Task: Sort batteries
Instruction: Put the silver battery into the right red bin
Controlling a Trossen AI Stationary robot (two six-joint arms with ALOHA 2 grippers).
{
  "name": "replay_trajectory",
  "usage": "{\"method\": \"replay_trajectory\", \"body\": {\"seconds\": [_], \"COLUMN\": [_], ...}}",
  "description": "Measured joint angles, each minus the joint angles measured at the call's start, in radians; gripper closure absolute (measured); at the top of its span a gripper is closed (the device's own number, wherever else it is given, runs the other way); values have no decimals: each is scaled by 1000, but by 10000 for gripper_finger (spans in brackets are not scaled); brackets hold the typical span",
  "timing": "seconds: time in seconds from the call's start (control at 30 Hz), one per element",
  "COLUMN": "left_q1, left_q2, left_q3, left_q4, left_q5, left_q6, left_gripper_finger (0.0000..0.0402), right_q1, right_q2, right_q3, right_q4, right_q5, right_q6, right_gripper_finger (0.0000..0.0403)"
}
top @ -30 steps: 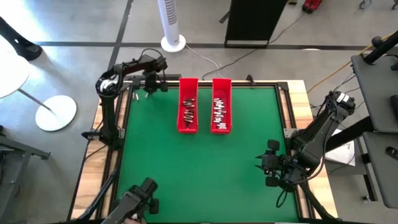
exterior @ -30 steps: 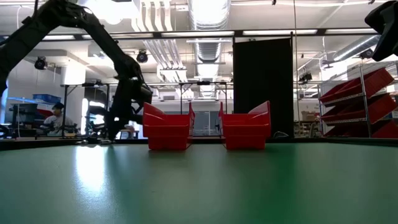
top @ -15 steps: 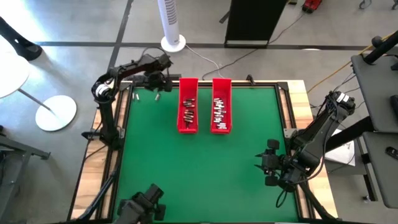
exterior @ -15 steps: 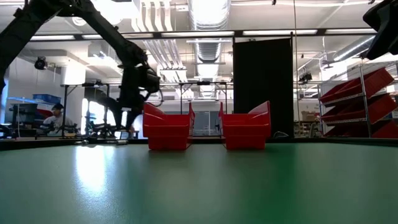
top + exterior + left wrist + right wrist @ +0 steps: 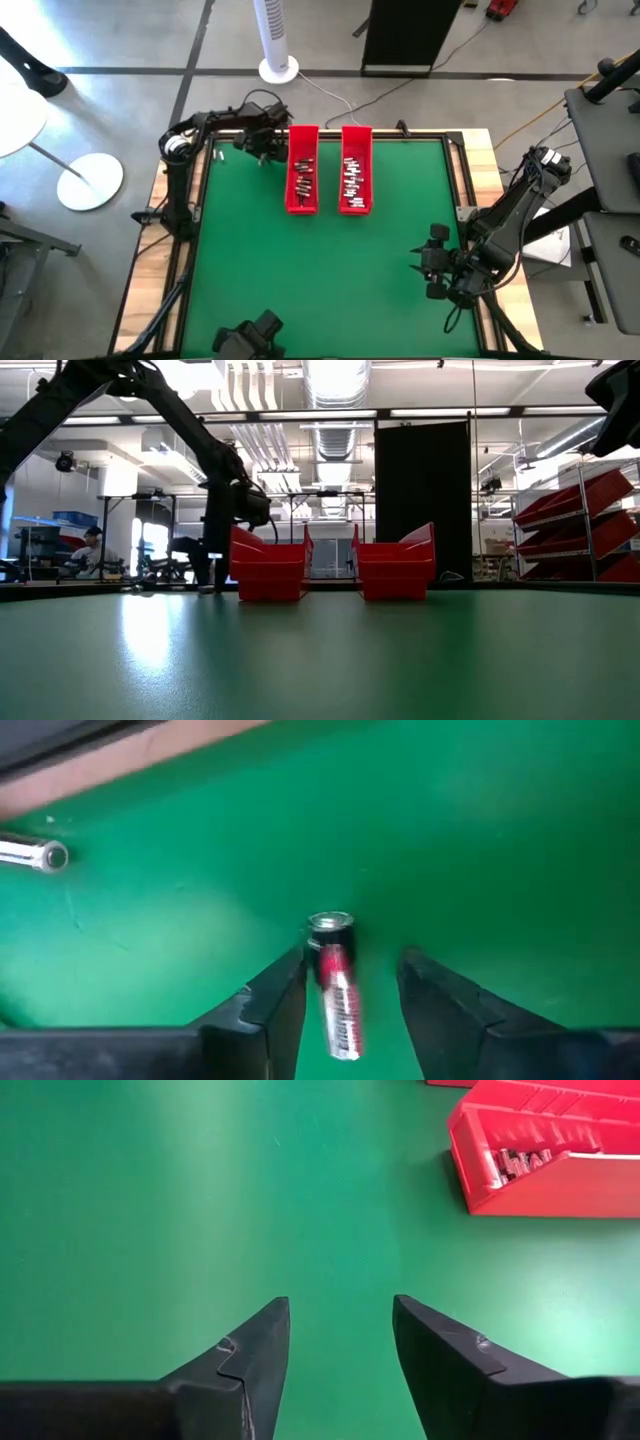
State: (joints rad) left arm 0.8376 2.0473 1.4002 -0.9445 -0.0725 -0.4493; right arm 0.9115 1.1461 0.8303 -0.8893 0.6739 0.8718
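Where it was hovering farther out a second ago, the left gripper [image 5: 268, 150] is now reaching beside the left red tray [image 5: 302, 168], jaws parted around a battery [image 5: 335, 984] that is sitting loose between them. The right gripper [image 5: 335, 1342] is waiting half open at the table's [image 5: 320, 270] right edge, empty.

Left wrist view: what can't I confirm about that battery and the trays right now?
- Battery between left end effector fingers: gripped or loose unclear; label blurred.
- Tray contents: battery types too small, high view.
- Low view: tray walls hide contents.
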Motion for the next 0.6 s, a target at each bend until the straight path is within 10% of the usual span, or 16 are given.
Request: {"method": "replay_trajectory", "body": {"seconds": [0.6], "left_q1": [-12], "left_q2": [11], "left_q3": [-19], "left_q4": [18], "left_q5": [-77], "left_q6": [6], "left_gripper_finger": [379], "right_q1": [0], "right_q2": [0], "right_q3": [3], "right_q4": [-20], "right_q5": [0], "right_q6": [-27], "right_gripper_finger": [256]}}
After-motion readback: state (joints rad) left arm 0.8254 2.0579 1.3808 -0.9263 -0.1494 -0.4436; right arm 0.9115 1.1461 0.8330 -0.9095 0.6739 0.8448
